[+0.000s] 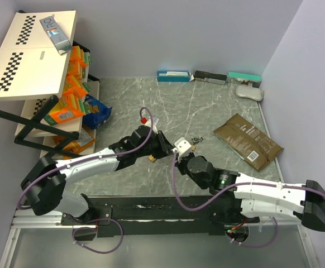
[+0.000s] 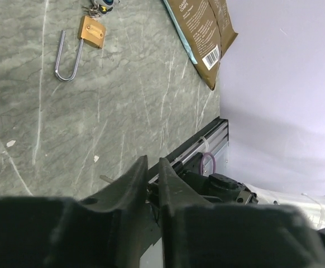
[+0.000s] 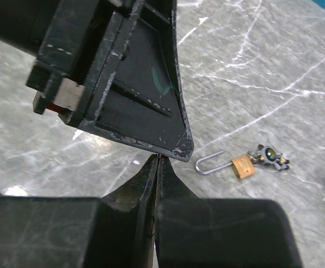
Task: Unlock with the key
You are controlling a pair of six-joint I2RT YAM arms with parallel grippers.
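Padlock (image 3: 242,166) lies apart, ahead of left gripper (image 2: 153,162) and right gripper (image 3: 157,159), both pressed together

Left claw (image 2: 153,167), right claw (image 3: 157,162), both closed

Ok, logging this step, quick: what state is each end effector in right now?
Left end effector: closed, holding nothing.
Right end effector: closed, holding nothing; the padlock lies apart from it.

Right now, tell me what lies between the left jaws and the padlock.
Only bare marble table, a few pale flecks aside. The left wrist view shows it, from the left gripper with its jaws together to the padlock.
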